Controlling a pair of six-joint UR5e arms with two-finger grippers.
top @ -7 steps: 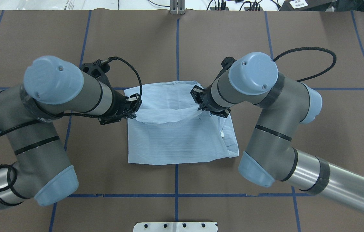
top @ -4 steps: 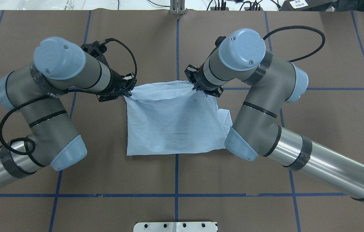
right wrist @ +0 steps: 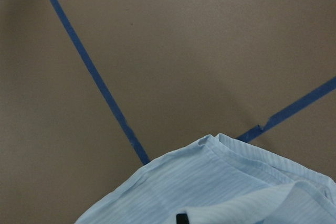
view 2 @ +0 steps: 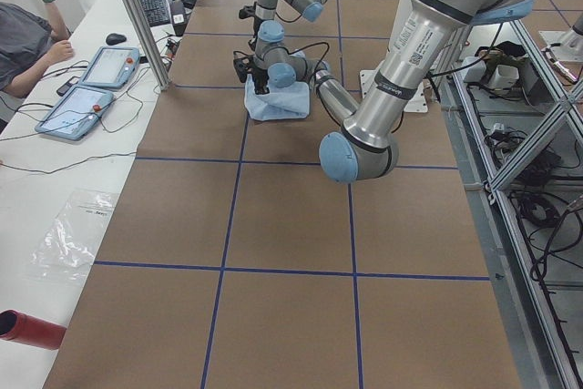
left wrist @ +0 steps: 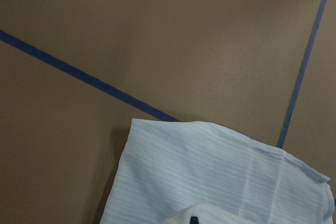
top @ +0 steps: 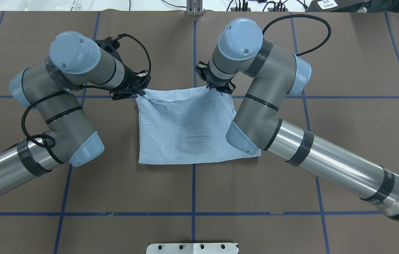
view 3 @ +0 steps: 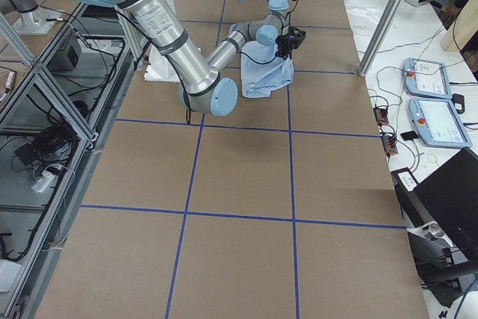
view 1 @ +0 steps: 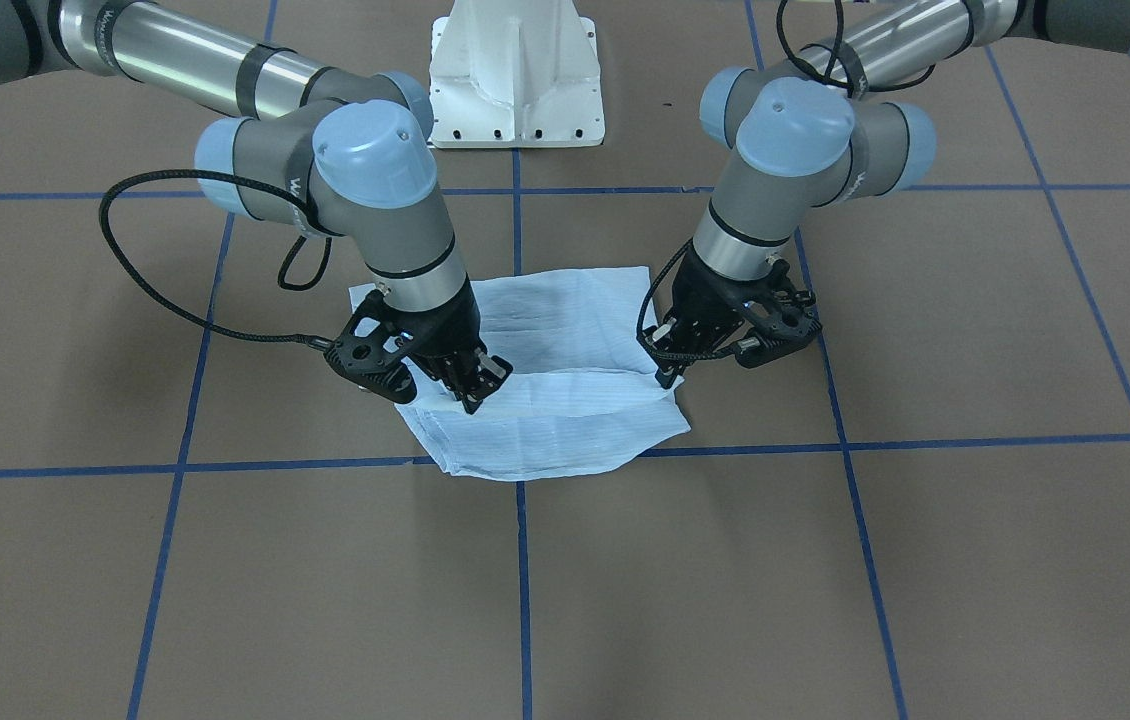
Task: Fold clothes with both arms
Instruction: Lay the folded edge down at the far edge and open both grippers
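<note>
The pale blue striped shirt (top: 185, 130) lies folded into a rough rectangle on the brown table, also seen from the front (view 1: 565, 410) and from both ends (view 2: 278, 102) (view 3: 265, 78). My left gripper (top: 142, 92) (view 1: 667, 377) is shut on the shirt's far left corner. At the far right corner, my right gripper (top: 214, 88) (view 1: 470, 395) is also shut on the cloth. Both hands sit low over the table. Each wrist view shows the shirt (left wrist: 210, 177) (right wrist: 226, 187) hanging under the fingers, with the fingertips mostly hidden by it.
The white pedestal base (view 1: 515, 80) stands at the near side of the table. Blue tape lines (top: 194, 190) cross the brown cover. A side bench carries teach pendants (view 2: 91, 88), with a seated person beside it and a red cylinder (view 2: 27, 330) at its near end.
Both grippers have carried the held edge away from the robot's base. The lifted layer is still held up above the table, and the shirt's near edge has slid farther from the base.
</note>
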